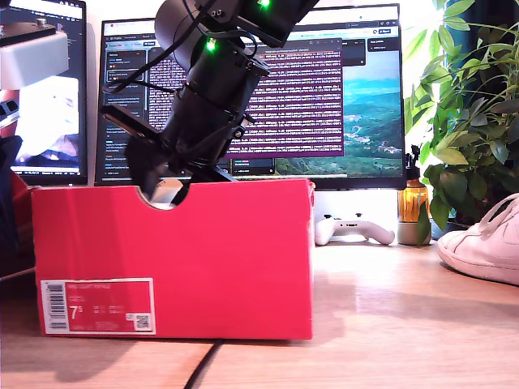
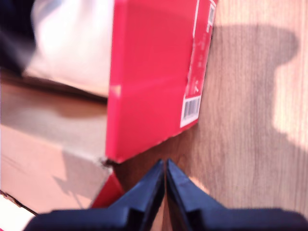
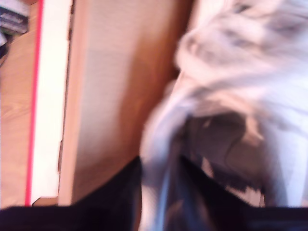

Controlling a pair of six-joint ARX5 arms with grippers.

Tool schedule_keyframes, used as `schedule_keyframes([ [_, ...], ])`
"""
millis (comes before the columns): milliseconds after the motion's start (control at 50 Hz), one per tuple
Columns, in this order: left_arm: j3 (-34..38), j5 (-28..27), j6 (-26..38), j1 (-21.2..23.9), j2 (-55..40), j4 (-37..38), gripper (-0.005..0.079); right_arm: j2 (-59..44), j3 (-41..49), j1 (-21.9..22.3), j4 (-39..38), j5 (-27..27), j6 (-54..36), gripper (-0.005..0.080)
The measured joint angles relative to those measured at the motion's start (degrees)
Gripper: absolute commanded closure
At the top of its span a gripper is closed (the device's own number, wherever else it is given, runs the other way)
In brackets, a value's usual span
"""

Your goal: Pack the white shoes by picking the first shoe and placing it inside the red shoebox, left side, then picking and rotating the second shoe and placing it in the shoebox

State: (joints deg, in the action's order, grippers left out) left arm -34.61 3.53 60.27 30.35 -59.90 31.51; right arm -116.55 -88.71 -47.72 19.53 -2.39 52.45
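The red shoebox (image 1: 227, 259) stands on the wooden table with its label and thumb notch facing the exterior view. My second arm (image 1: 203, 105) reaches down into it from above. Inside the box, my second gripper (image 3: 161, 190) is shut on a white shoe (image 3: 231, 96), which is blurred beside the brown inner wall (image 3: 106, 96). A white patch (image 1: 166, 193) shows through the notch. The other white shoe (image 1: 486, 243) lies on the table at the exterior view's right. My first gripper (image 2: 166, 166) is shut and empty, over the table beside the shoebox's (image 2: 149, 72) labelled outer wall.
Behind the box lie a white game controller (image 1: 354, 229) and an amber bottle (image 1: 413, 203), with monitors (image 1: 324, 89) at the back. A plant (image 1: 470, 105) fills the exterior view's right. A dark cable (image 1: 203, 369) runs out in front of the box.
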Motion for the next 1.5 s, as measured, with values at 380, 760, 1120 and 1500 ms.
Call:
schedule_keyframes([
  [380,0.0,0.0,0.0,0.0,0.0,0.3,0.0761,0.0,-8.7,1.7,13.2,0.0,-6.3,0.0425],
  [760,0.0,0.0,0.0,0.0,0.0,0.3,0.0761,0.3,-30.5,7.9,33.7,1.5,-10.1,0.0424],
  [1120,0.0,0.0,0.0,0.0,0.0,0.3,0.0761,0.7,-33.7,15.6,59.3,15.0,9.4,0.0426],
  [1500,0.0,-0.9,0.0,0.0,0.0,0.3,0.0761,7.3,-31.9,18.5,58.9,22.1,12.3,0.0371],
])
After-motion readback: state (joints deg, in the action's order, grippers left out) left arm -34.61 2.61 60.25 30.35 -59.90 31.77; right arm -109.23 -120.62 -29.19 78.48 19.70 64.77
